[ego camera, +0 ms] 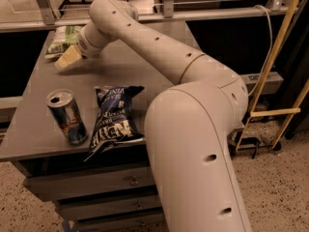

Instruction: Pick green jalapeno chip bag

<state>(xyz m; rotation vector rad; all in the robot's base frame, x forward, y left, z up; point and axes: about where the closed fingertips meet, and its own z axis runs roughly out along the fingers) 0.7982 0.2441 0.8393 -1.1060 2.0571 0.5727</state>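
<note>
The small crinkly green chip bag with pale edges (62, 37) lay at the far left corner of the grey flat-topped table (96, 74), close to the far edge. The cream, thick-jointed robot arm (159, 52) reached across the table from the near right toward that corner. Its gripper (65, 61), pale tan at the tip, hung low over the tabletop just on the near side of the green bag, seemingly meeting the bag's near edge. The claw was not holding the bag, but whether it was open or closed could not be told from this angle.

Near the front left stood an upright blue and silver drink can (66, 116) with its top opened. Just to its right lay a dark blue chip bag with white lettering (116, 120), its lower end overhanging the near edge, above grey drawers (96, 182).
</note>
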